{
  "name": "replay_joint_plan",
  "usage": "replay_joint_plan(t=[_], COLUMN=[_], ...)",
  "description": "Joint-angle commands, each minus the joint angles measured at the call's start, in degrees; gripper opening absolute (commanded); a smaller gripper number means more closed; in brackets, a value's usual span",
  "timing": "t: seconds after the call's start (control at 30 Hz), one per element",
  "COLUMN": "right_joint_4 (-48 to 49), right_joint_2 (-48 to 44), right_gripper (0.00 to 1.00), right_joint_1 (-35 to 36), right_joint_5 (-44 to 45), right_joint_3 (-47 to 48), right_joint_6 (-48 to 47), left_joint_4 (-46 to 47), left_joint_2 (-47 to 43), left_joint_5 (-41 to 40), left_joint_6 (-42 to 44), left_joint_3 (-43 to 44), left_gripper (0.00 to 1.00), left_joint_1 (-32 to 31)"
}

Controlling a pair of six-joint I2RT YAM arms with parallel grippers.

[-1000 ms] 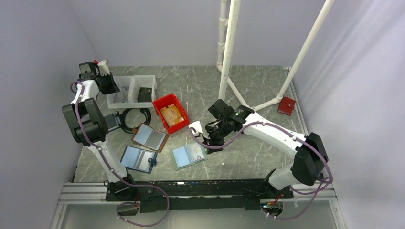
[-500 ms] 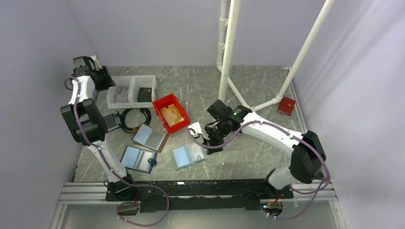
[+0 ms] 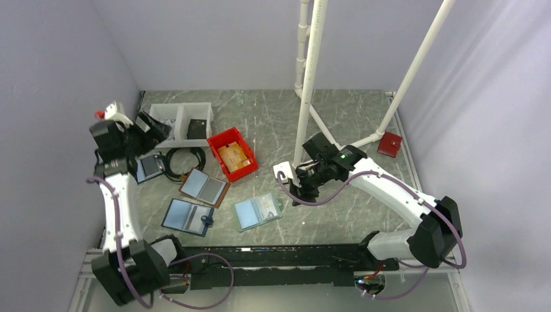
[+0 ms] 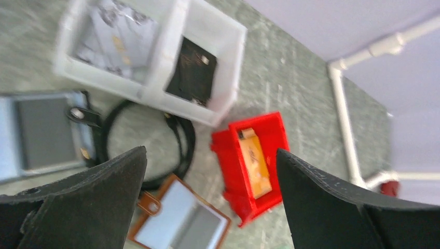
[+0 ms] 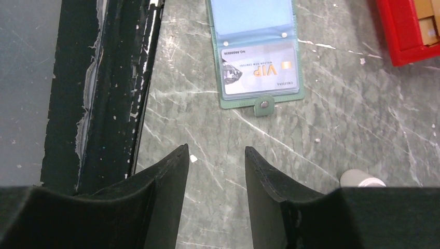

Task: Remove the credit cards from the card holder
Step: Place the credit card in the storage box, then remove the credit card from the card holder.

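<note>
The teal-edged card holder [image 3: 258,210] lies open on the marble table near the front rail. In the right wrist view the card holder [image 5: 257,52] shows a pale credit card [image 5: 259,70] marked VIP in its nearer clear panel, and its tab [image 5: 265,104] points at my right gripper [image 5: 217,150]. That gripper [image 3: 300,193] hovers just right of the holder, open and with nothing between its fingers. My left gripper [image 3: 149,123] is far left by the white bin, wide open and empty [image 4: 210,155]. An orange-tan card [image 4: 254,161] lies in the red bin [image 3: 232,155].
A white two-compartment bin [image 3: 179,123] stands at the back left, with a black cable ring [image 3: 182,162] below it. Brown-edged [image 3: 203,187], navy-edged [image 3: 188,216] and dark [image 3: 151,166] folders lie on the left. White pipes [image 3: 312,78] rise behind, near a red block [image 3: 390,144].
My left gripper came forward from the back left corner to the left side of the white bin and is now wide open. The right gripper drew away to the right of the holder.
</note>
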Motion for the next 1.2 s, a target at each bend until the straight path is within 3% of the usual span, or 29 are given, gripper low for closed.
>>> replay_joint_plan(t=[0.0, 0.13, 0.27, 0.53, 1.17], right_joint_4=[2.4, 3.7, 3.9, 4.0, 3.9], right_joint_2=[-3.5, -5.9, -7.7, -6.9, -4.9], right_gripper=[0.47, 0.48, 0.49, 0.50, 0.50], right_joint_1=[-2.7, -5.2, -6.5, -6.5, -6.6], right_joint_5=[-3.6, -4.8, -6.2, -8.7, -8.8], right_joint_3=[-1.8, -3.9, -5.5, -5.7, -6.0], right_joint_6=[-1.6, -1.9, -4.4, -4.9, -5.1], left_joint_4=[6.1, 5.8, -1.1, -7.0, -5.3], left_joint_2=[-9.1, -13.3, -15.7, -18.8, -27.4], left_joint_5=[11.7, 22.2, 25.6, 22.8, 14.4], left_joint_6=[-8.2, -11.3, -9.4, -8.3, -15.3], left_joint_3=[-10.7, -15.5, -16.3, -17.0, -26.2], left_gripper=[0.99, 1.00, 0.99, 0.99, 0.97], left_joint_1=[0.0, -0.2, -1.6, -10.8, -29.4])
